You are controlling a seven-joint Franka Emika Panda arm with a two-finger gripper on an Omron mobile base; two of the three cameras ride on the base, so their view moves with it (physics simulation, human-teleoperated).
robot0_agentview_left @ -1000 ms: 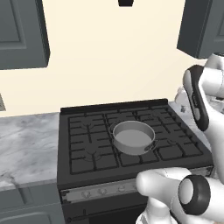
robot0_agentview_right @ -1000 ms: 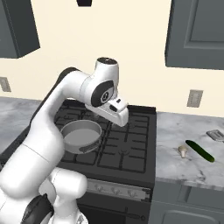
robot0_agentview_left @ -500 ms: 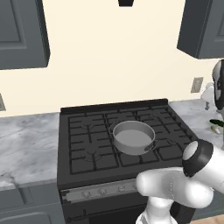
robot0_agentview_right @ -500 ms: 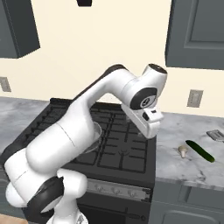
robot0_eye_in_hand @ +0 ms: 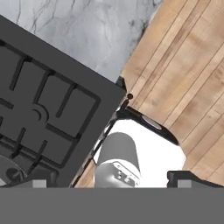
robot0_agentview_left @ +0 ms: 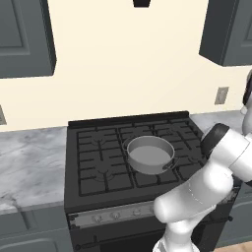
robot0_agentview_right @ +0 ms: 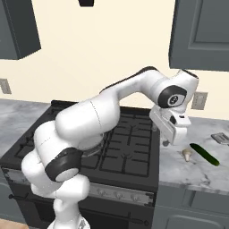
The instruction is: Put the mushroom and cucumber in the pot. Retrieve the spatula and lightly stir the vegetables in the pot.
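Note:
The grey pot [robot0_agentview_left: 150,153] sits empty on the middle of the black stove [robot0_agentview_left: 98,162]. On the marble counter right of the stove lie the small beige mushroom [robot0_agentview_right: 187,154] and, just beyond it, the dark green cucumber [robot0_agentview_right: 205,154]. The spatula [robot0_agentview_right: 221,137] rests farther back at the right edge. My gripper [robot0_agentview_right: 162,136] hangs open and empty above the stove's right edge, a little left of the mushroom and touching nothing. In the hand view its dark fingertips [robot0_eye_in_hand: 189,178] stand wide apart over the stove's front corner.
The marble counter [robot0_agentview_left: 29,157] runs on both sides of the stove. Dark wall cabinets [robot0_agentview_right: 201,36] hang above, and a wall outlet [robot0_agentview_right: 199,100] sits behind the vegetables. The wooden floor [robot0_eye_in_hand: 188,65] lies below the counter front.
The arm has swung right, from over the stove's middle to its right edge beside the vegetables. The jaws have stayed open. Pot, mushroom and cucumber have not moved.

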